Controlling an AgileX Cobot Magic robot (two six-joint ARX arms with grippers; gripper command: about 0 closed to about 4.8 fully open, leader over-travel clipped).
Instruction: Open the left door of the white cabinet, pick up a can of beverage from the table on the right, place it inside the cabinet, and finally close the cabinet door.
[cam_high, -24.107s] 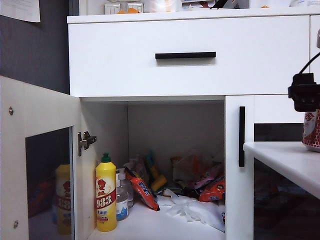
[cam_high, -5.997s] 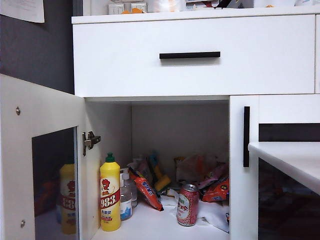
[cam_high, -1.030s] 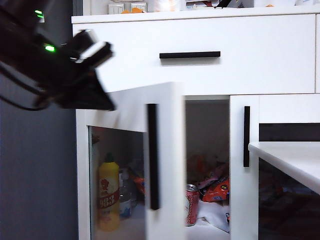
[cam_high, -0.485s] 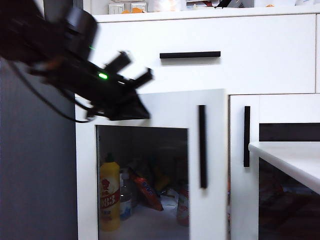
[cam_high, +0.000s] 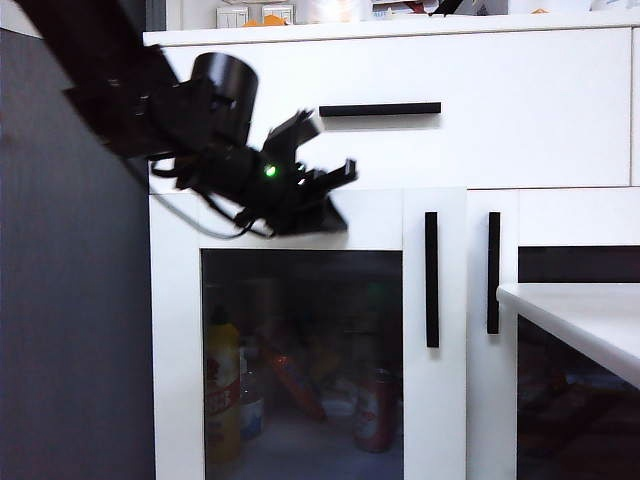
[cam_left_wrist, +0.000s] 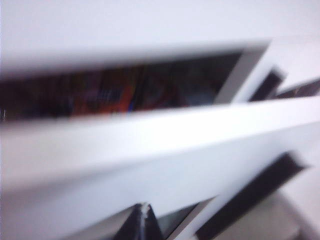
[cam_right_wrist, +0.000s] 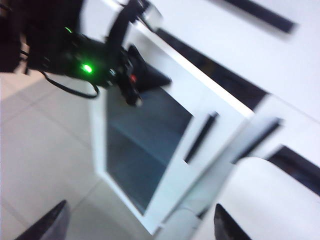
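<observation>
The white cabinet (cam_high: 540, 140) has its left door (cam_high: 176, 350) standing slightly ajar, its black bar handle (cam_high: 431, 280) beside the narrower door's handle. Through the dark glass the red can of beverage (cam_high: 375, 410) stands on the cabinet floor. My left gripper (cam_high: 335, 215) is shut with nothing in it, its tip against the door's upper frame; the left wrist view, blurred, shows the pinched gripper (cam_left_wrist: 143, 220) close to white panels. My right gripper (cam_right_wrist: 140, 225) is open and empty, out of the exterior view, looking at the left door (cam_right_wrist: 150, 150) and the left gripper (cam_right_wrist: 145, 75).
A yellow bottle (cam_high: 222, 390) and snack packets show dimly behind the glass. The white table (cam_high: 585, 320) juts in at the right, in front of the narrower door. A drawer with a horizontal black handle (cam_high: 380, 109) sits above the doors. A dark wall is at the left.
The left door swung from partly open to nearly shut over the last second. My left arm moved right and downward along with it, ending against the door's top frame. The right gripper stayed open.
</observation>
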